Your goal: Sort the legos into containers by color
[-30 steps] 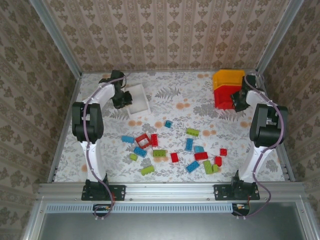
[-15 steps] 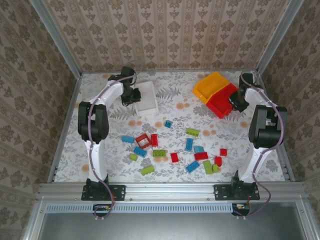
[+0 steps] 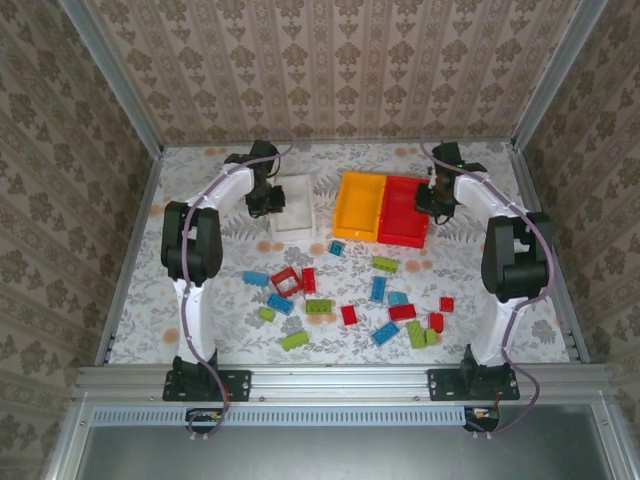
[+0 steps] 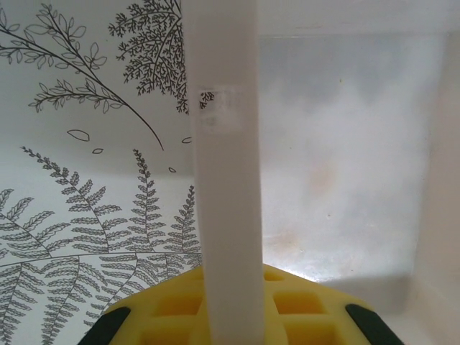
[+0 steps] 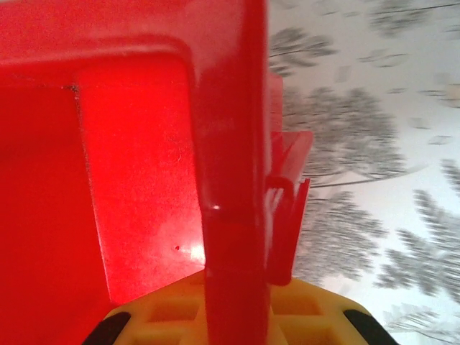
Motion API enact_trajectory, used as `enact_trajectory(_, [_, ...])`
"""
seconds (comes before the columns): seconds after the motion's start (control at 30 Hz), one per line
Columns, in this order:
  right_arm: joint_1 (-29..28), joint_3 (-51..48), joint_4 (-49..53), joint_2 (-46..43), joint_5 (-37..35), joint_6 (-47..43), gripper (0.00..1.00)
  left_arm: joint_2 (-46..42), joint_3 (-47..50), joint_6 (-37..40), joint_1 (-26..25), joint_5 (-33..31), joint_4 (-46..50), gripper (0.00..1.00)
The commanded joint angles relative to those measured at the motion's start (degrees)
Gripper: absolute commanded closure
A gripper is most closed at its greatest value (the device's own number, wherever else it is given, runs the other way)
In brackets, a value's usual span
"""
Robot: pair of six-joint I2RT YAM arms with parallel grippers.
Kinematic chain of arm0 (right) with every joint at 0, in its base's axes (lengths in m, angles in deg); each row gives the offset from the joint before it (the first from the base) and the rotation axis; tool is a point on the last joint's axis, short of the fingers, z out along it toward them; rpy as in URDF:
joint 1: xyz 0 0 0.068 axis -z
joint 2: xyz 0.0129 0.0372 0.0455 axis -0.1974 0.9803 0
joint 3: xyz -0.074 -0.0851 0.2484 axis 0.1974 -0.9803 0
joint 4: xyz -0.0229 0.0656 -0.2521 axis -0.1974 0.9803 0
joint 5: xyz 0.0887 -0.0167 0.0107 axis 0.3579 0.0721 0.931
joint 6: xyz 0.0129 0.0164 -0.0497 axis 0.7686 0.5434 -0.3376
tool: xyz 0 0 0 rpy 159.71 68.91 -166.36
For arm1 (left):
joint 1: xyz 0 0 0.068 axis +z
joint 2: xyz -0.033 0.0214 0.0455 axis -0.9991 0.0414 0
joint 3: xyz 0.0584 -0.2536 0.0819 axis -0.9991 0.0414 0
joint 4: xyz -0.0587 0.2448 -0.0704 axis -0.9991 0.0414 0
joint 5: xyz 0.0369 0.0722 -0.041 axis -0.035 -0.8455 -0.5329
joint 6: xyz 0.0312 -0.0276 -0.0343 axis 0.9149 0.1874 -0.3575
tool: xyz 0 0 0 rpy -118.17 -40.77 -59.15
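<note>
Change noted: over the last second the red bin [image 3: 402,212] and the yellow bin [image 3: 360,207] have come in from the far right corner to the middle of the far side. They now sit squared and touching along one long side. The white bin [image 3: 296,205] has shifted slightly right.

Right gripper [image 3: 437,196]: pinched on the red bin's right wall, which in the wrist view rises straight out of the gap between the fingers. The table pattern beyond it is smeared, so I judge the arm to be in motion.

Left gripper [image 3: 268,197]: pinched on the white bin's left wall in the same way; that wrist view is sharp.

Risks, as I judge them:
- The yellow bin is held by no gripper. It is joined to the red bin and moves with it, so any further sideways push could turn it or send it into the white bin, which is already near.
- Each grip is on one thin wall at one side. A quick move could let the bin swing about the fingers or tip.
- A blue brick [image 3: 337,247] lies just beside the yellow bin's near edge and would be shoved if the bins come nearer.

The legos [image 3: 349,315] lie scattered on the table [image 3: 220,250], near of the bins. None is sorted yet.
</note>
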Motion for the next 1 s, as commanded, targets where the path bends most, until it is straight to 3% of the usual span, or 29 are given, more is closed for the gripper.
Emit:
enact_trajectory(0.0, [-0.7, 4.0, 0.6, 3.1, 5.8, -3.9, 0.98, -0.8, 0.1, 3.2, 0.5, 0.8, 2.5, 1.0])
enact_trajectory(0.2, [-3.6, 8.4, 3.3, 7.5, 7.0, -6.2, 0.99, -0.6, 0.1, 3.1, 0.3, 0.4, 3.5, 1.0])
enact_trajectory(0.77, [-1.8, 17.7, 7.7, 14.2, 6.9, -8.6, 0.99, 0.7, -2.4, 4.8, -0.5, 2.2, 4.3, 1.0])
enact_trajectory(0.97, [-1.7, 18.1, 7.3, 14.8, 7.3, -7.4, 0.81, 2.2, -4.0, 3.0, -1.0, 2.9, 4.1, 0.98])
